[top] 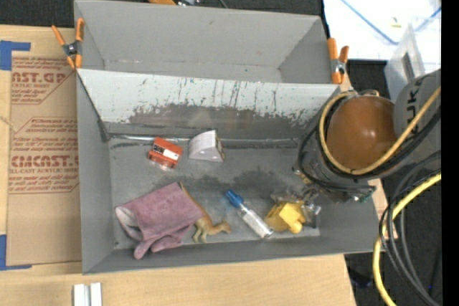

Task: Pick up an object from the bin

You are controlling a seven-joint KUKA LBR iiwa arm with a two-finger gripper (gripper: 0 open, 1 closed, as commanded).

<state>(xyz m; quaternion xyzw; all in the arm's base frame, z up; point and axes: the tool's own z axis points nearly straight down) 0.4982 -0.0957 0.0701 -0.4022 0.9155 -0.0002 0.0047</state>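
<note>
My gripper (308,203) is low in the bin's front right corner, mostly hidden under the arm's wrist. It sits directly above and to the right of a small yellow lumpy thing (285,217) on the bin floor, and looks to be touching it. Just left of that lies a clear tube with a blue cap (247,213), slanting towards the front. Whether anything is held is hidden.
A tan toy animal (210,229) and a pink glove (158,218) lie along the front left. A small orange box (165,153) and a white wedge (204,146) rest near the back wall. The arm and its cables crowd the right side.
</note>
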